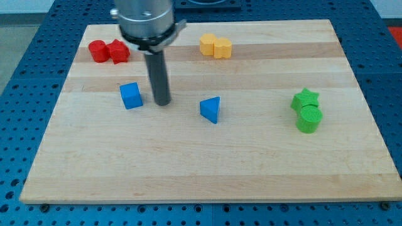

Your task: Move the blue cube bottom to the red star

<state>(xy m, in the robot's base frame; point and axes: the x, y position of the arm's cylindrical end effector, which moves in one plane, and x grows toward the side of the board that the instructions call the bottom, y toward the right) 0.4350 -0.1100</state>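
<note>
My tip is the bottom end of a smooth dark rod, and it sits on the table top. There are no fingers to spread or press together, only this one straight rod, and it is pinching nothing.

The blue cube is just beside my tip, toward the view's left, with a thin gap between them. It looks hard and smooth, with flat sides and sharp corners. The red star is up from my tip and a bit toward the view's left, near the top edge of the board. It touches a red block on its left side. The star has points, and that red block is smooth and round.

A blue triangle block sits near my tip toward the view's right, like a little wedge. Two yellow blocks sit pressed together, up and to the right of my tip; their shapes are not clear. Far off to the right are a green star and a round green block, touching each other.

The table top is pale wood with long stripes of grain. The shiny grey part above the rod is cut off by the top of the view.
</note>
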